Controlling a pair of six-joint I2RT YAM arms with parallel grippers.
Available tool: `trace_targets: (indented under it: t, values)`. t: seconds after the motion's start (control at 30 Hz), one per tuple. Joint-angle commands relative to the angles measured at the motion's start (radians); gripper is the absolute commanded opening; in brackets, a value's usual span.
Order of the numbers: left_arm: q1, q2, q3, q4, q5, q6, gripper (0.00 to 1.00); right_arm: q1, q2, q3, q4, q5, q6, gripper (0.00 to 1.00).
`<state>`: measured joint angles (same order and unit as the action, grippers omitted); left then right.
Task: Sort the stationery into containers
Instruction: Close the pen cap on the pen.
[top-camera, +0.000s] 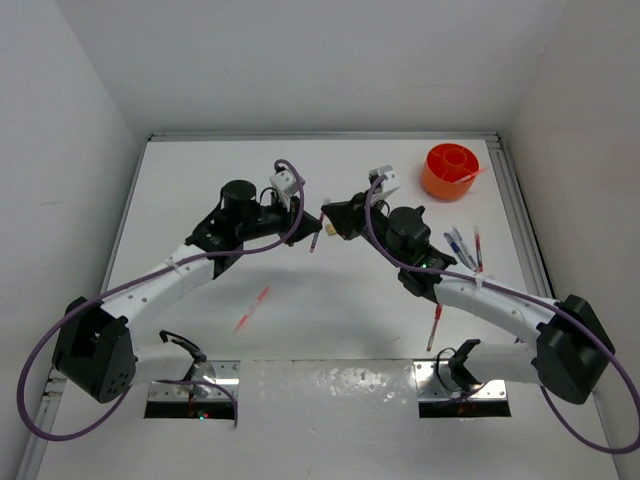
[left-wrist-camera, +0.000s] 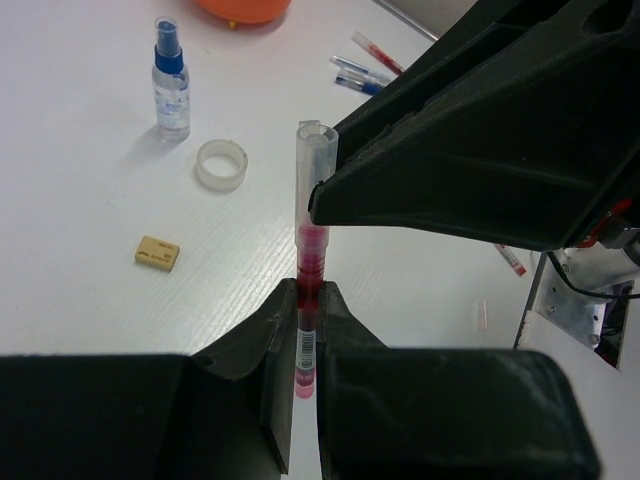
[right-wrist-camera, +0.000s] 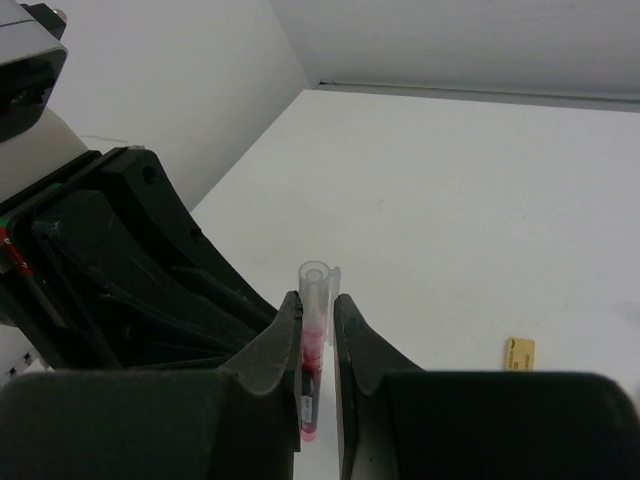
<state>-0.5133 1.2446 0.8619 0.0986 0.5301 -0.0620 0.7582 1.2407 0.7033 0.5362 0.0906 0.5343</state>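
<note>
Pen (left-wrist-camera: 310, 240), red, clear-capped, light, stiff, probably slick: you have both left gripper (left-wrist-camera: 308, 297) and right gripper (right-wrist-camera: 317, 305) clamped on it; hold the barrel, not the cap.

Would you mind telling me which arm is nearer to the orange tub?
Right. The right arm is close on the orange tub's left; the left arm lies farther left, beyond the shared pen.
</note>
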Motion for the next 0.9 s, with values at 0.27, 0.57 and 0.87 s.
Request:
trace_targets:
  t: [0.27,0.57,0.87]
  values:
    - [0.025,-0.057,0.042,0.294,-0.053,-0.001,0.0,0.058,0.036,-0.074,-0.219,-0.075,-0.003,0.0]
    - [0.025,-0.066,0.017,0.372,-0.074,-0.032,0.0,0.075,0.06,-0.116,-0.199,-0.08,-0.005,0.0]
    - [0.022,-0.059,-0.018,0.47,-0.071,-0.104,0.0,0.075,0.109,-0.117,-0.123,-0.112,0.03,0.0]
